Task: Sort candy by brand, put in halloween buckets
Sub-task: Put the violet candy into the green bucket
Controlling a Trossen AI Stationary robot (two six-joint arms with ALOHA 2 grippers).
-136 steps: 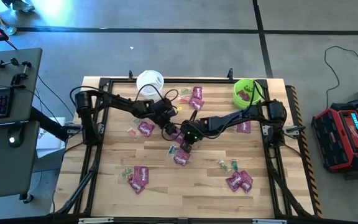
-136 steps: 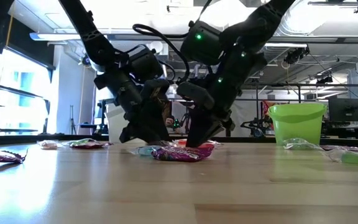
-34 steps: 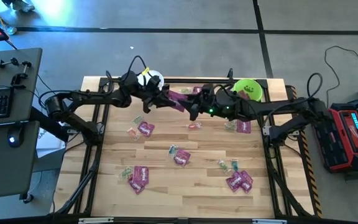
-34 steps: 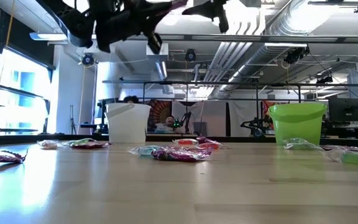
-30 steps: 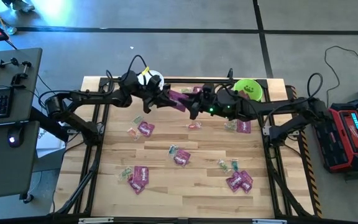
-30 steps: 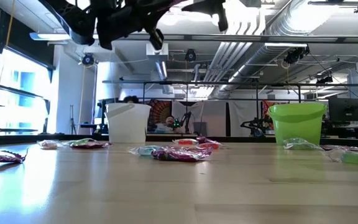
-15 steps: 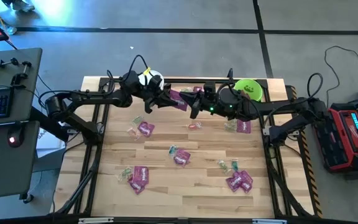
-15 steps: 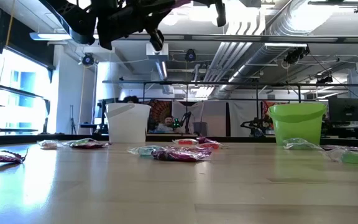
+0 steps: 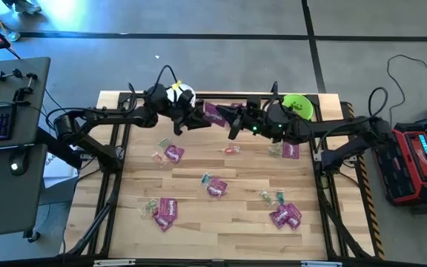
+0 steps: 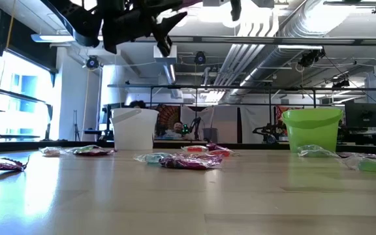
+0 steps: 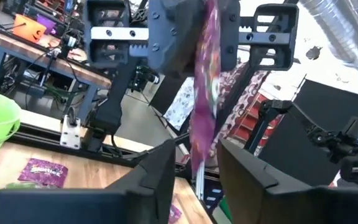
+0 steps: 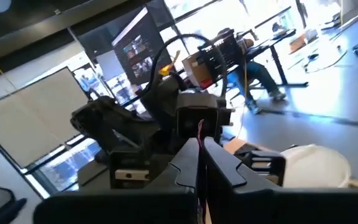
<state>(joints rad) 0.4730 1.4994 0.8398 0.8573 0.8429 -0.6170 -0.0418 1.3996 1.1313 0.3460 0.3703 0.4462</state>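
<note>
Both grippers meet high above the table's far middle. My right gripper (image 9: 229, 119) (image 12: 199, 148) is shut on a magenta-purple candy packet (image 9: 213, 113) (image 11: 204, 93). My left gripper (image 9: 196, 119) (image 11: 196, 163) faces it, open; its fingers stand on either side of the packet's free end without touching it. The white bucket (image 9: 179, 92) (image 10: 134, 128) stands on the far edge, partly hidden under the left arm. The lime green bucket (image 9: 297, 106) (image 10: 312, 129) stands at the far right. My right gripper pinches the magenta packet between its two fingers by the end nearest it (image 11: 209, 28), which shows edge-on (image 12: 199, 132) in its wrist view. The fingers come level from the table's right. The packet is lifted clear and sticks out toward the left gripper.
More magenta packets lie on the wood (image 9: 173, 153) (image 9: 216, 188) (image 9: 165, 210) (image 9: 285, 216) (image 9: 290, 150). Small clear-wrapped pieces (image 9: 232, 149) (image 9: 271, 197) are scattered among them. A black frame rail (image 9: 117, 170) runs along the table's sides.
The right gripper has risen, and the magenta packet has gone with it. The left arm has risen.
</note>
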